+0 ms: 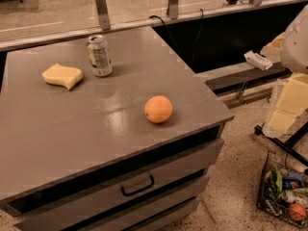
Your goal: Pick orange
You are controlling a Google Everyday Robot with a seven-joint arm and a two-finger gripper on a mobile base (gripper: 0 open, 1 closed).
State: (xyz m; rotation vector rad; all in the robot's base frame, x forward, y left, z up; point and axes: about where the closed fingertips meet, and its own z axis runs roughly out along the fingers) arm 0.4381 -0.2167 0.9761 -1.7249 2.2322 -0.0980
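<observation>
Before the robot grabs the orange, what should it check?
1. Orange resting on the grey counter: ok.
2. Space around it free; soda can and yellow sponge sit apart, farther back: ok.
3. Orange away from the counter's edge: ok.
4. Right target, not the reddish ball in the floor basket: ok.
5. Gripper lined up above the orange: not yet; the gripper is off to the right, partly in view.

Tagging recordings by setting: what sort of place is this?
Probably a robot lab or test area: a grey counter with drawers holding a soda can and orange, a snack basket on the floor. The gripper is partly in view.
</observation>
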